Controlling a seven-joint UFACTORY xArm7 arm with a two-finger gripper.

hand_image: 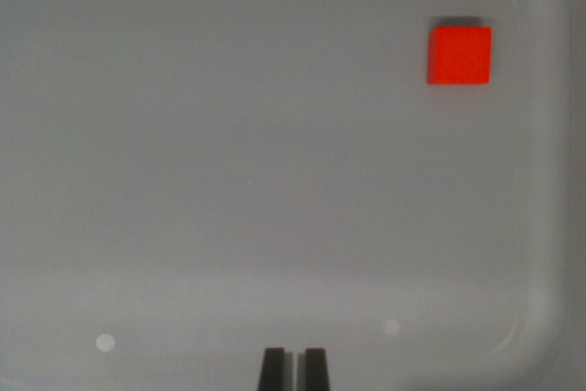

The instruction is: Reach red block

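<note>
A red block [459,55] lies flat on the floor of a pale grey tray [536,180], near the wrist view's upper right corner. My gripper [294,368] shows only its two dark fingertips at the bottom middle of the picture. The tips stand almost together, with a thin gap and nothing between them. The block is far up and to the right of the gripper, well apart from it.
The tray's raised rim curves down the wrist view's right side and along the top. Two small pale spots [105,343] sit on the tray floor on either side of the fingertips.
</note>
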